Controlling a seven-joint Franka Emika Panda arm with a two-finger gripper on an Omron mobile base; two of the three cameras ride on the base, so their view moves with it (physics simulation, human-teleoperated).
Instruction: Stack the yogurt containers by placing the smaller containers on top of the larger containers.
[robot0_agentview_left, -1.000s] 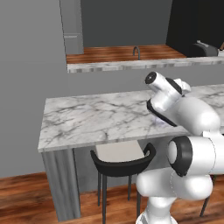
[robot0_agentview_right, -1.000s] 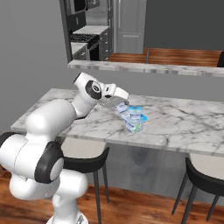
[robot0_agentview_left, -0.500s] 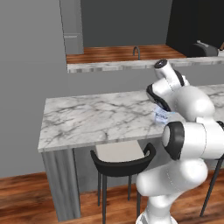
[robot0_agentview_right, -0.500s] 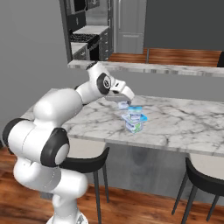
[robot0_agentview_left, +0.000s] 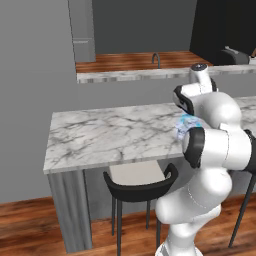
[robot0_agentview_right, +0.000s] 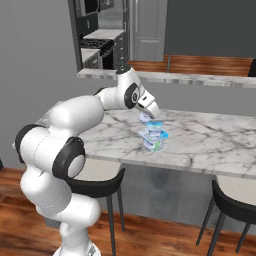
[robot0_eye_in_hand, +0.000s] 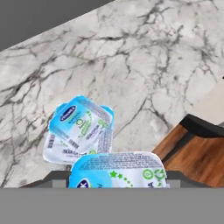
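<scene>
My gripper (robot0_agentview_right: 149, 113) hangs just above the marble counter (robot0_agentview_right: 210, 142), shut on a light-blue and white yogurt container (robot0_agentview_right: 146, 117). In the hand view this held tub (robot0_eye_in_hand: 116, 170) sits at the bottom, between the gripper's (robot0_eye_in_hand: 116, 178) fingers. Just beyond and below it, a smaller blue-lidded container (robot0_eye_in_hand: 81, 120) rests tilted on a larger whitish container (robot0_eye_in_hand: 65, 151). From the right base view that pair (robot0_agentview_right: 153, 137) stands on the counter a little right of the gripper. In the left base view my own arm hides all but a pale blue bit of the tubs (robot0_agentview_left: 186, 124).
A black stool (robot0_agentview_left: 137, 182) with a pale seat stands under the counter's front edge (robot0_agentview_left: 110, 162), and another stool (robot0_agentview_right: 232, 205) is at the right. A raised ledge with a faucet (robot0_agentview_left: 156, 60) runs behind the counter. Wood floor (robot0_eye_in_hand: 197, 157) lies below the edge.
My arm has swung and straightened, carrying the gripper to the right until it is nearly over the stacked pair. The tubs on the counter have not moved.
</scene>
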